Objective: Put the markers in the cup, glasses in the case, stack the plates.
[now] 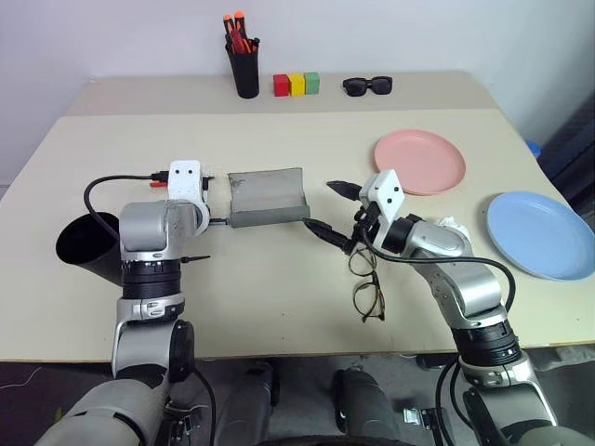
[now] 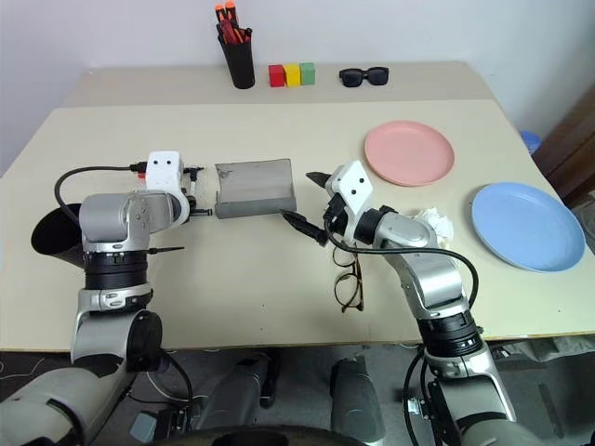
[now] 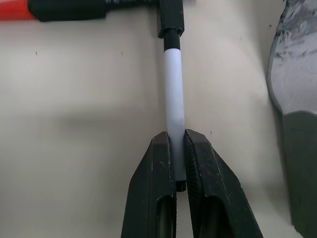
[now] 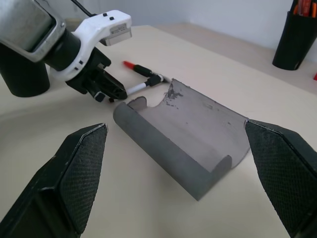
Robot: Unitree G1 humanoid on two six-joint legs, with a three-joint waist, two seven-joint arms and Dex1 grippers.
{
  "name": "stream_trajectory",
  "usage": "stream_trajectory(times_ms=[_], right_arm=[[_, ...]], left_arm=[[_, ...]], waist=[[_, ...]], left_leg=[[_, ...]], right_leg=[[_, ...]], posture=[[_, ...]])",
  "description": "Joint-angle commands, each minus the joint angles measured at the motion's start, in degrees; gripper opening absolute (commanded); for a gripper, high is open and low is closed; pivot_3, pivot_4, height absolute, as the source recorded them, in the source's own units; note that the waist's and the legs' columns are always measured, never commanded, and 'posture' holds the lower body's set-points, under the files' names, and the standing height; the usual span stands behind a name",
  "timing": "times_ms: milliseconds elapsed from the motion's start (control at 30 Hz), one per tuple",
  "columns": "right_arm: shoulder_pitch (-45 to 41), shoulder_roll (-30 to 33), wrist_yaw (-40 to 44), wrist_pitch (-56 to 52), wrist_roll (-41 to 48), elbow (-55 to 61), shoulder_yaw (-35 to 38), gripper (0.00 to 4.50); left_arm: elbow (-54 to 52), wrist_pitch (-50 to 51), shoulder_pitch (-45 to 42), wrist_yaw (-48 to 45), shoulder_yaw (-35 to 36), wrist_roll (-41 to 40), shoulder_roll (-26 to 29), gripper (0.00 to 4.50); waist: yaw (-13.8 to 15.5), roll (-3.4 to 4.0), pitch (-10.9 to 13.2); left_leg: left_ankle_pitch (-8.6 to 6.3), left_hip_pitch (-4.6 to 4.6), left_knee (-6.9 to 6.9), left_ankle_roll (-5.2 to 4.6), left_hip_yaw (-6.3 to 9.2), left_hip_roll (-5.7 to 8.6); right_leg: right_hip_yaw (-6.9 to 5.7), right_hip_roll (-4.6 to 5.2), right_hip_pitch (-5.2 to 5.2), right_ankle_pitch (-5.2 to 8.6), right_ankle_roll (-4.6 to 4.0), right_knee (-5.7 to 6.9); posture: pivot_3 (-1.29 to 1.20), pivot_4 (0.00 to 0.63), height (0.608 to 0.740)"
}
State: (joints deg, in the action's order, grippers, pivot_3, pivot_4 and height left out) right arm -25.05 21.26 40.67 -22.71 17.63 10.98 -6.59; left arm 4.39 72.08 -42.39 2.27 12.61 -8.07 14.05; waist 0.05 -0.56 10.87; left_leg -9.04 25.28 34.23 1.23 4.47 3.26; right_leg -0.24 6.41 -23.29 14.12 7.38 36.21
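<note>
Tabletop [image 1: 279,297]: left end effector [image 3: 178,163] clamps white marker [image 3: 174,89], cap pointing away.

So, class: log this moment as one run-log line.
left gripper: shut on white marker | right gripper: open, facing case | glasses: on table

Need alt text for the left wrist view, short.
The left claw is shut on the white-bodied marker, which lies on the beige table. The red-capped black marker lies crosswise beyond it, with the grey case alongside.

Even bright light, soft shadows
</note>
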Motion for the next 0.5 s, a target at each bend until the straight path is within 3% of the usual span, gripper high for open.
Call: stream_trajectory(times_ms=[33, 333, 500], right_arm=[[-1.26, -0.81, -0.11, 0.93, 0.12, 1.43, -0.49, 4.50], [-2.29, -1.30, -0.82, 0.96, -0.09, 0.65, -0.43, 4.50], [-3.17, -1.41, -0.54, 1.29, -0.02, -0.12, -0.39, 4.50]], left_arm=[[-5.08, -9.15, 1.27, -0.93, 1.66, -0.83, -1.13, 0.02], [-16.06, -40.60, 5.87, 1.05, 3.77, 0.25, -3.32, 0.02], [-25.20, -48.88, 10.99, 6.57, 4.78, 6.65, -1.27, 0.02]], waist=[[0.09, -0.01, 0.00], [0.44, -0.02, 0.01], [0.23, -0.01, 0.01]], left_leg=[[0.00, 0.01, 0.00, 0.01, 0.01, 0.00], [-0.01, 0.05, 0.00, 0.01, 0.01, 0.00], [0.00, 0.04, -0.04, 0.01, -0.03, 0.00]], right_leg=[[0.00, 0.00, -0.01, 0.00, 0.00, 0.00], [0.02, 0.05, -0.02, -0.01, -0.01, -0.08], [0.03, 0.04, -0.05, -0.01, -0.02, -0.06]], posture=[[0.00, 0.150, 0.740], [0.00, 0.150, 0.740], [0.00, 0.150, 0.740]])
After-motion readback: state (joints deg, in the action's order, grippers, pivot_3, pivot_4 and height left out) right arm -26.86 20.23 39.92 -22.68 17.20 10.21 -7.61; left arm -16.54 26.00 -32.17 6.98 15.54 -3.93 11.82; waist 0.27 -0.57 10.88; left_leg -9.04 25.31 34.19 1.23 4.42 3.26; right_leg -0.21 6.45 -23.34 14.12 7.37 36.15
